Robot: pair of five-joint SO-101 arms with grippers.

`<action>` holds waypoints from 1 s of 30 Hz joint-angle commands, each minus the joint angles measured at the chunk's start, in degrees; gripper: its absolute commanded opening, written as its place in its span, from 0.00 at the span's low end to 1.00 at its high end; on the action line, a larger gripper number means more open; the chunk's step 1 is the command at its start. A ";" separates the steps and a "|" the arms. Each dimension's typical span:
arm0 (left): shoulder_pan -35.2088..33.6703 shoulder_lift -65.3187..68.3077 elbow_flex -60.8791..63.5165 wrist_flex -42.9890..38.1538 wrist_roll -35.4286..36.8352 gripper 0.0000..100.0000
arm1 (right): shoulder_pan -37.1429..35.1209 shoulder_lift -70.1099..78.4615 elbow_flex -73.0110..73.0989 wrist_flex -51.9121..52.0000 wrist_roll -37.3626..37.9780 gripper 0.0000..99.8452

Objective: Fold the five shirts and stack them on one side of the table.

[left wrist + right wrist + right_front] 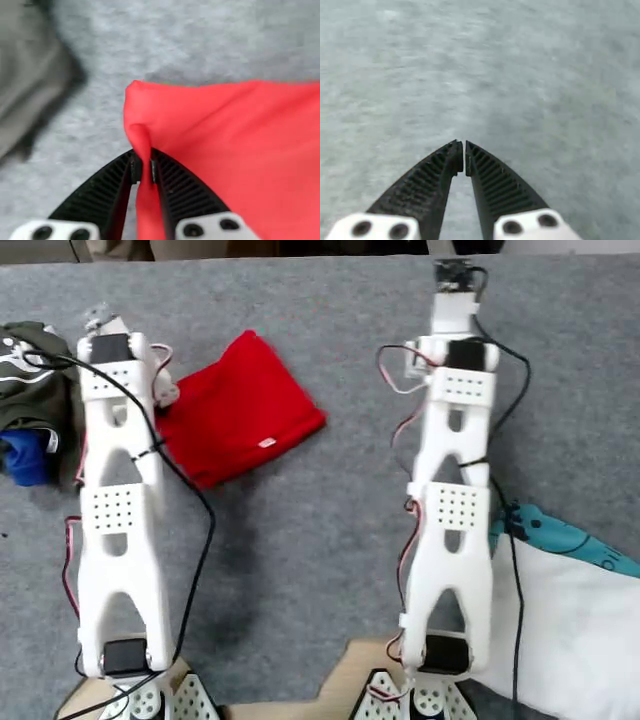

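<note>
Left hand [143, 170] is closed on a pinched fold at the edge of the red shirt [240, 410], next to one of its corners. The red shirt lies in the upper-middle left of the high view as a compact, roughly square packet, flat on the grey tabletop [300, 560]. It reads as folded, but it is not stacked. At the left edge of the frame, just past the left arm, sits a pile [35, 370] with dark cloth on top and a blue piece [25, 455] showing below. The count within the pile cannot be told. The red shirt is near the pile, not touching it. Right hand [465, 152] is closed and empty, its tips together over bare tabletop at the upper right of the high view. In the lower right corner a white shirt [570, 630] lies folded flat with a teal piece at its upper edge; I cannot tell whether that is one garment or two. Judgement: past the midpoint. Left to do: move the red shirt onto the white and teal cloth, then fold and stack the dark and blue cloth.
</note>
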 commanded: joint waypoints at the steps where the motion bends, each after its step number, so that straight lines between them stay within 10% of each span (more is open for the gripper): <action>1: -2.02 -8.92 10.55 0.79 -2.73 0.02 | -2.68 -3.12 -3.30 6.24 2.90 0.03; 8: -1.76 -16.84 24.62 0.62 -6.07 0.02 | -5.23 -9.01 -3.21 24.18 2.73 0.03; 20: -2.20 -17.98 34.46 -5.27 -6.07 0.02 | -11.03 -31.43 18.33 24.09 -12.84 0.04; 30: -2.20 -18.51 45.36 -20.84 -4.66 0.02 | -25.01 -44.44 44.70 11.96 -29.54 0.25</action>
